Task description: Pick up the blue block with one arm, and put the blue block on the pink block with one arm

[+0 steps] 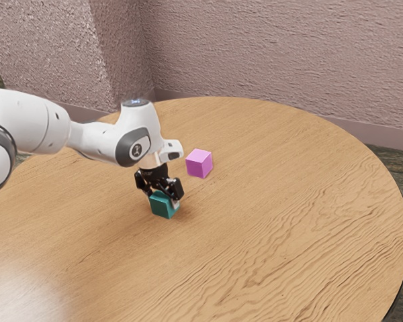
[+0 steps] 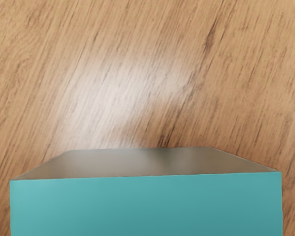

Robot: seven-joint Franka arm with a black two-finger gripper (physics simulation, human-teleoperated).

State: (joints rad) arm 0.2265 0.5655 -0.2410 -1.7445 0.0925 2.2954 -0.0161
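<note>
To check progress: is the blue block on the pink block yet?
Off. The blue block is in the gripper, low by the table, apart from the pink block, whose top is bare.

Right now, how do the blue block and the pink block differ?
The blue block is teal; the pink block is bright magenta. The hand grips the blue block; the pink block stands free, to the exterior view's right of the blue block. Both are similar-sized cubes.
</note>
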